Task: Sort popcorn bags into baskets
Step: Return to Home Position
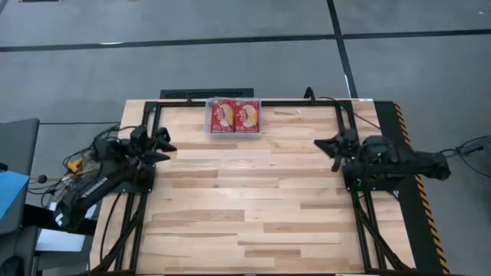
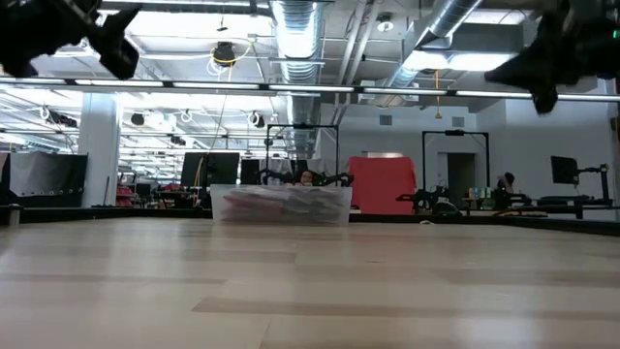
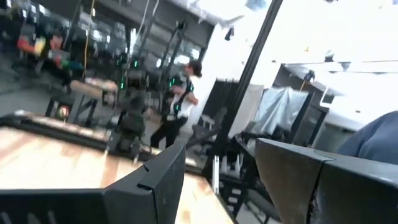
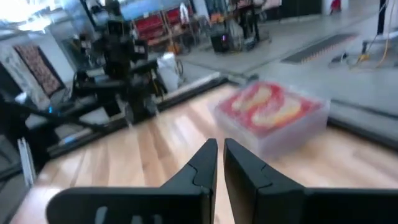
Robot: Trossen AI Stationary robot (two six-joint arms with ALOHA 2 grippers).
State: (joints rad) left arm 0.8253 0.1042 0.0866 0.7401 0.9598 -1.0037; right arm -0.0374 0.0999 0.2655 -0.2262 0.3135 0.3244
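Near half of the wood table (image 1: 245, 222): open planks edge to edge. Black frame rails (image 1: 138, 222) run along both side edges, and a yellow-black hazard stripe (image 1: 420, 199) marks the right edge.

Mid table, left side: the left gripper (image 1: 163, 146) sits over the left rail, raised well off the wood. Its fingers (image 3: 161, 183) are about half open and hold nothing.

Mid table, right side: the right gripper (image 1: 328, 147) is in the mirror spot, also raised. Its fingers (image 4: 202, 165) are together but for a thin slit, with nothing between them.

The two grippers are well apart, with a wide strip of open wood between them. The low view shows both only at the top corners, high above the surface.

Far edge, centre: the clear plastic tub (image 2: 281, 208) stands just inside the rear rail, well apart from both grippers. The red popcorn bags (image 1: 235, 116) lie inside it. Two large ones with cream-yellow pictures lie side by side on top, filling the tub. I cannot count the layers beneath.

Off the table on the left is a cable bundle (image 1: 73, 165). Beyond the far edge the room shows a red panel (image 2: 383, 184) and racks. A person (image 3: 177, 102) stands in the room past the left arm.
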